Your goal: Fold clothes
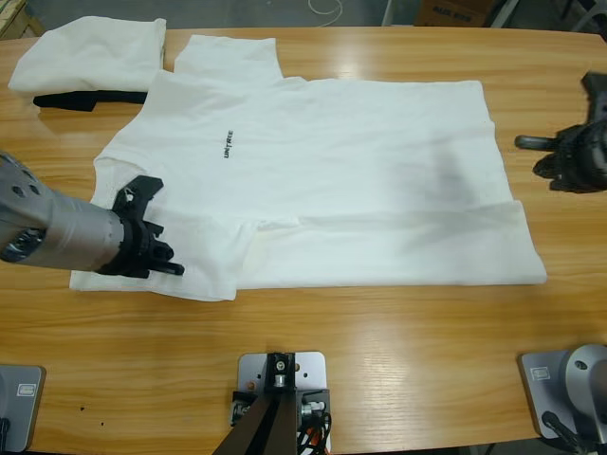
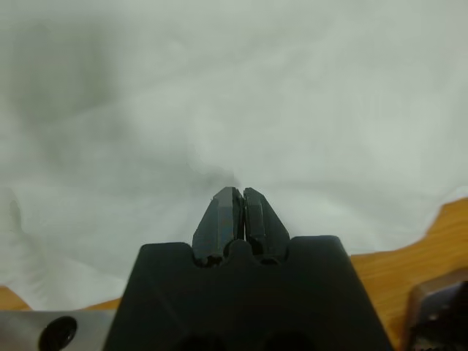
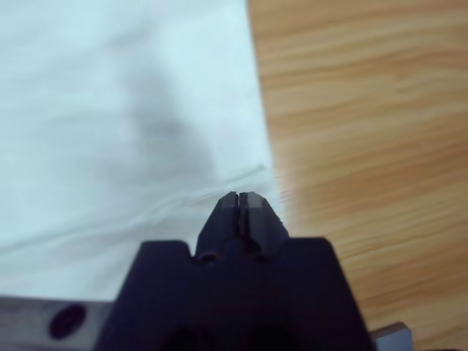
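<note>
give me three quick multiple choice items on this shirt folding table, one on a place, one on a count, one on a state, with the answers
1. Where does the folded shirt lie in the high view?
A. upper left corner of the table
B. bottom right corner
C. on top of the spread shirt

2. How many white shirts are on the table?
A. one
B. two
C. four

3. How does the left pincer stand?
A. wide open above bare wood
B. shut, over the spread shirt
C. holding a black cloth in the air

Answers:
1. A: the folded shirt sits at the upper left of the table.
2. B: it and the spread shirt are the only two.
3. B: the left pincer has its jaws together with white cloth beneath.
</note>
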